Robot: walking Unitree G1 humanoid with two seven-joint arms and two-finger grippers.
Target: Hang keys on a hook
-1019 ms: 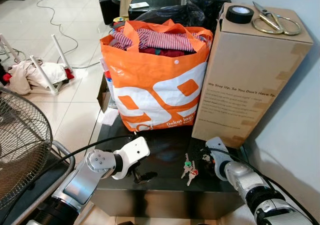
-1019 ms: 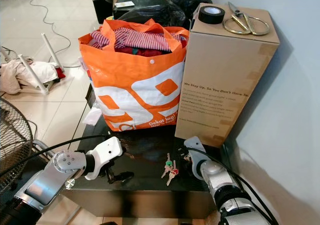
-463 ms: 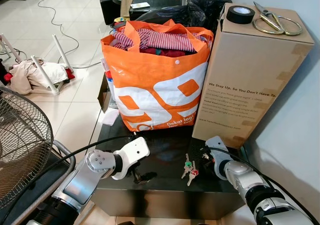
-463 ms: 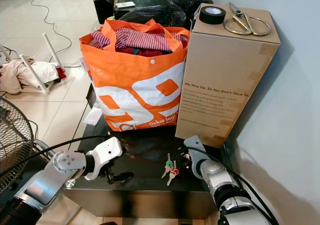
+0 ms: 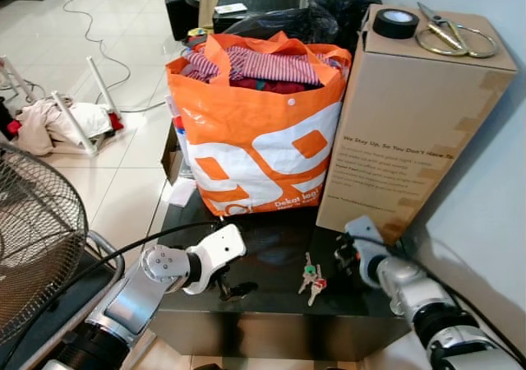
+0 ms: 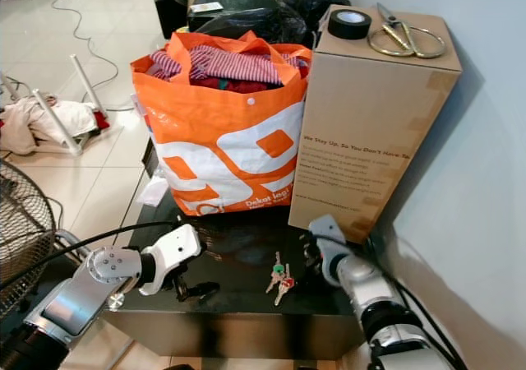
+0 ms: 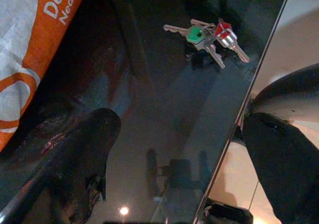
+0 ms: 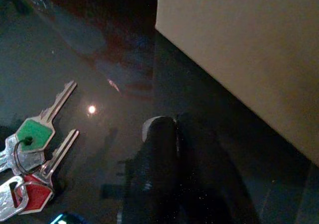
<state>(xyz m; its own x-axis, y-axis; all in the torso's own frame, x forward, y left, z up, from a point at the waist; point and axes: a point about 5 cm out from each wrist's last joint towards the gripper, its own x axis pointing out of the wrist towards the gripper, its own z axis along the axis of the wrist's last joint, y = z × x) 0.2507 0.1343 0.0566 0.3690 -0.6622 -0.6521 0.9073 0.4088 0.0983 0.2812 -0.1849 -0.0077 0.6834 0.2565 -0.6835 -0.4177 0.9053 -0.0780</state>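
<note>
The keys (image 5: pixel 311 274) lie flat on the black tabletop (image 5: pixel 271 300), just at 9 o'clock of your right hand (image 5: pixel 349 256), whose fingers look pressed together on a key. Your left hand (image 5: pixel 233 288) rests released at the tabletop's near edge.

We see the keys (image 5: pixel 311 275), a small bunch with green and red heads, lying flat on the glossy black table (image 5: pixel 271 308), just beside the right end effector (image 5: pixel 352 259).
</note>
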